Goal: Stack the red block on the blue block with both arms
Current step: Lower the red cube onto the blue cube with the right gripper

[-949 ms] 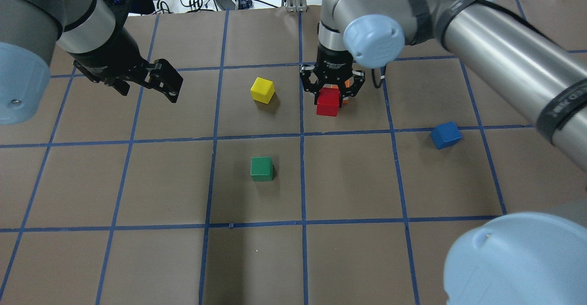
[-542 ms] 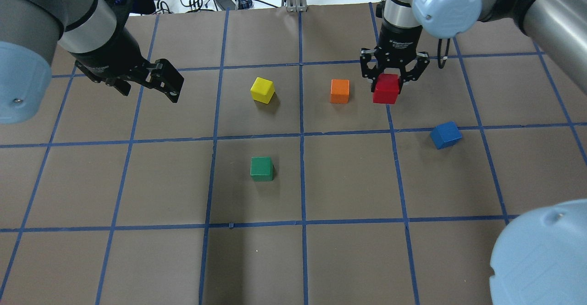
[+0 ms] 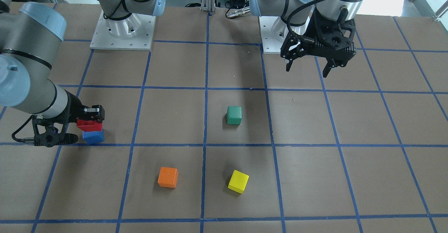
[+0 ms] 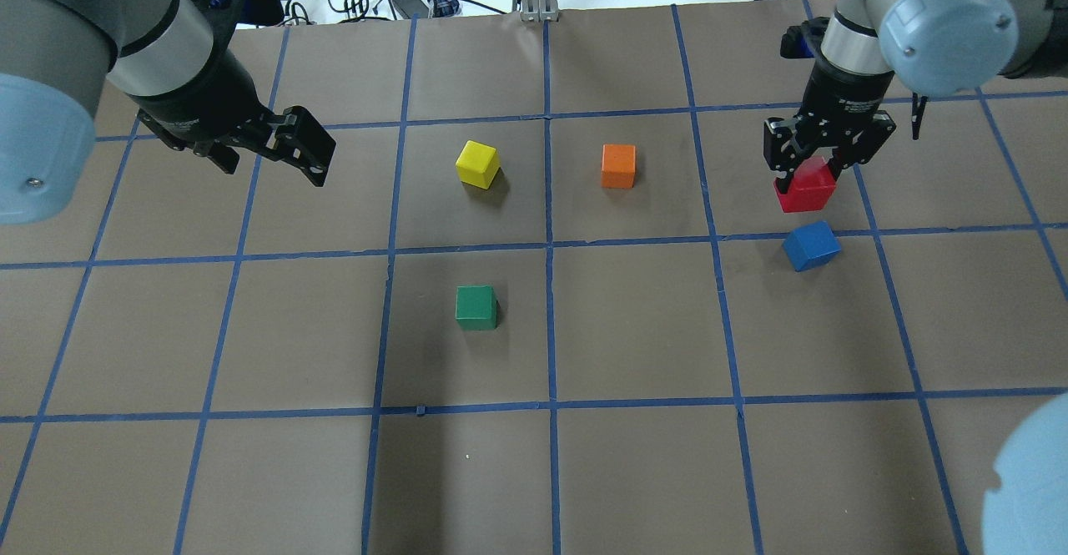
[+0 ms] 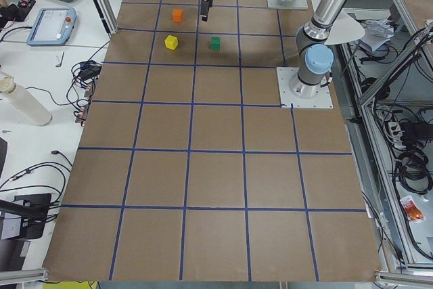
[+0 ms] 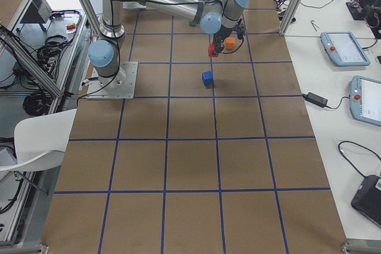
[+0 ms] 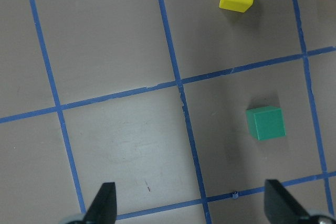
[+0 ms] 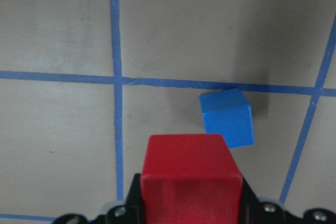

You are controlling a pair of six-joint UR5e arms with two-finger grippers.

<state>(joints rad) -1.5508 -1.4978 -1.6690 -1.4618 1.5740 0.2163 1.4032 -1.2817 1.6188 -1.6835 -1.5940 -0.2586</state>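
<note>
red (image 4: 805,190): gripped in the right jaws, up off the worktop (image 4: 634,330), near blue, not touching
blue (image 4: 811,245): on the worktop, skewed to the grid
left jaws: spread wide (holding nothing)
others: orange (image 4: 618,166), yellow (image 4: 477,163), green (image 4: 476,307), all well apart from blue

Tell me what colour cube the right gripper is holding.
Red. The cube in the right gripper shows best in the right wrist view.

The table (image 4: 634,330) is brown with a grid of blue lines. There is a red block (image 4: 805,190), a blue block (image 4: 811,245), a green block (image 4: 476,307), a yellow block (image 4: 477,163) and an orange block (image 4: 618,166). The left arm (image 4: 158,37) and right arm (image 4: 851,46) are grey with light-blue caps.
</note>
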